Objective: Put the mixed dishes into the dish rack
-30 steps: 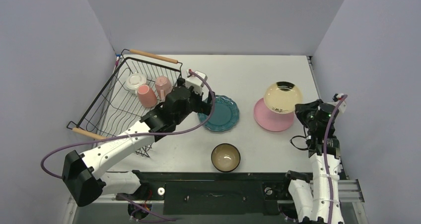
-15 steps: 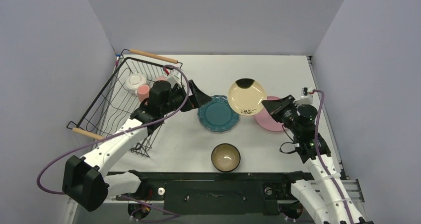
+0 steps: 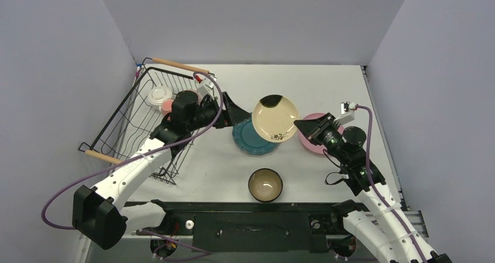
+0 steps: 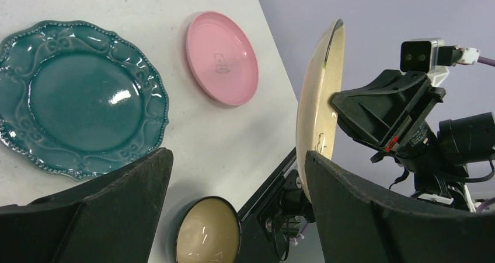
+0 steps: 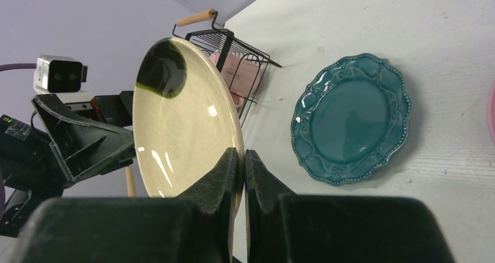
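My right gripper [image 3: 300, 125] is shut on the rim of the cream plate [image 3: 274, 118], holding it tilted in the air above the teal scalloped plate [image 3: 251, 141]. The pinch on the rim shows in the right wrist view [image 5: 240, 152]. My left gripper [image 3: 236, 114] is open and faces the cream plate's [image 4: 318, 100] left edge, which sits just inside its right finger [image 4: 373, 216]. The pink plate [image 3: 307, 144] and the dark bowl [image 3: 265, 185] lie on the table. The dish rack [image 3: 137, 108] stands at the left with a white mug [image 3: 159, 95] and a pink mug [image 3: 167, 105] inside.
The rack's wooden handles [image 3: 180, 65] are at its far and near ends. The left arm passes over the rack's right side. A black rail [image 3: 251, 207] runs along the table's near edge just in front of the bowl. Grey walls close in the table on three sides.
The right arm lifted the cream plate off the pink plate and carried it left over the teal plate. The left gripper turned to face the cream plate, its jaws narrowing slightly.
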Available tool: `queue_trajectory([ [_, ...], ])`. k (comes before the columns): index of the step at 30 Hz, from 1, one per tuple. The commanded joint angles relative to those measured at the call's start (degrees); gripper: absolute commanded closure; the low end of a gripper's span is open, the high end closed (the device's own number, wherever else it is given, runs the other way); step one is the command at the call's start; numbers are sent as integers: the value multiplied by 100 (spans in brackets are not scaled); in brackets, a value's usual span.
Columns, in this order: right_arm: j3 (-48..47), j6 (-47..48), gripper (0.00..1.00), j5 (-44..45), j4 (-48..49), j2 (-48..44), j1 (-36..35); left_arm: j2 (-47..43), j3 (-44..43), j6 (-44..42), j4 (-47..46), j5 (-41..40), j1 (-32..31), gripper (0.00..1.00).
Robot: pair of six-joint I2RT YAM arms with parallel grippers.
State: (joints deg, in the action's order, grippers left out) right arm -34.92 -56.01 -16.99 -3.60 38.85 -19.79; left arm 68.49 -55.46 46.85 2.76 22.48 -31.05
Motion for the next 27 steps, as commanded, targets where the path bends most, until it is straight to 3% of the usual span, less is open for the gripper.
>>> queue_trajectory([
  [1,-18,63,100,-143,601,16,-292,-26,-391,-392,-285,494,-79,17],
  [11,-26,98,100,-28,605,92,-590,-291,-312,-600,-287,415,-210,11],
  [16,22,56,100,45,640,60,-628,-484,-223,-581,-104,269,-61,18],
  [25,-14,-64,100,72,778,198,-824,-365,-148,-375,-399,586,-4,16],
  [27,-42,-52,100,149,801,238,-940,-283,-173,-326,-439,764,-15,21],
])
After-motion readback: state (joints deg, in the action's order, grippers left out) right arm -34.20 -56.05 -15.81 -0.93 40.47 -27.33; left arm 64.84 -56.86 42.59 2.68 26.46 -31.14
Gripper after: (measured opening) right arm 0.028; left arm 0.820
